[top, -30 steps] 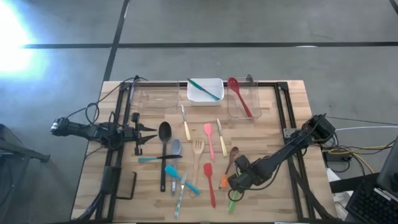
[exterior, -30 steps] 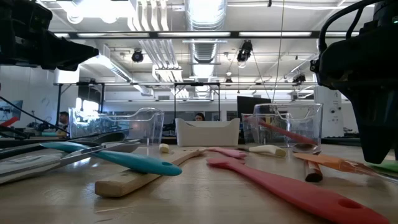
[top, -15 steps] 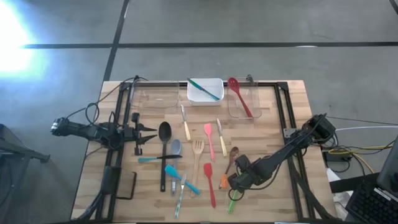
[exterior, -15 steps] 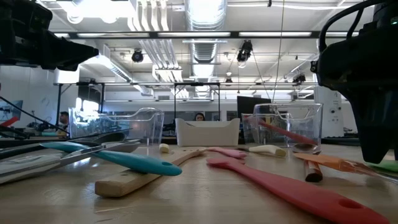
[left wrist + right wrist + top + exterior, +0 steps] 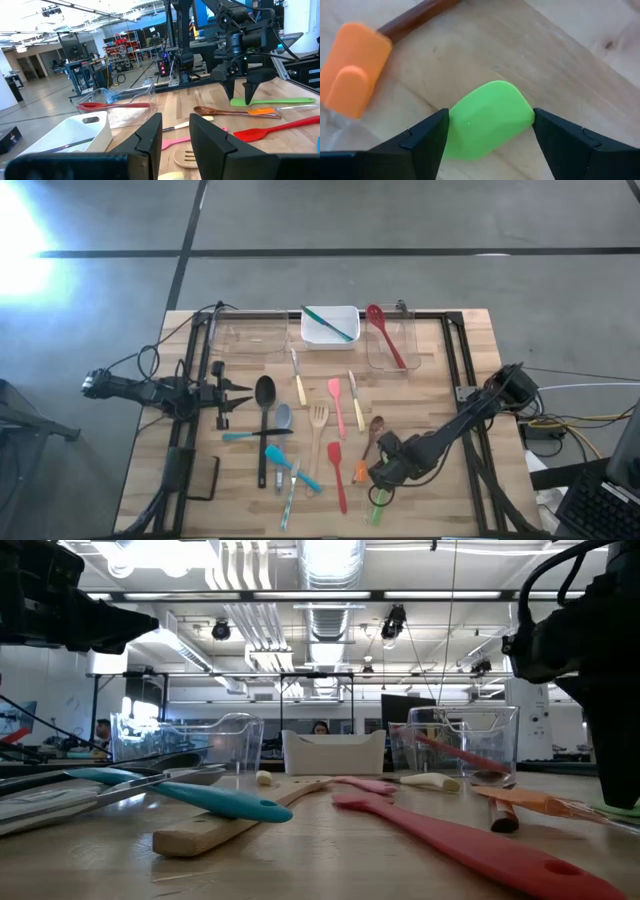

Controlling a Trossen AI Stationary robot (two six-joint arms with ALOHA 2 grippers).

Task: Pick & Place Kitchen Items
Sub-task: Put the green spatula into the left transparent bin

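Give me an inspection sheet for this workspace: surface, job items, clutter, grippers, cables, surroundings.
Surface: wooden table, black frame rails along both sides.
Job items: utensils loose mid-table, among them a black ladle, wooden fork and orange spatula; a red spoon lies in the clear tub, a teal utensil in the white tub.
Clutter: another clear tub at the far left, contents not clear.
Grippers: right gripper low over the table, fingers straddling the green spatula head, not closed; left gripper waiting at the left edge, nothing between its fingers.
Cables: wires at both arm bases.
Surroundings: concrete floor; open workshop behind.
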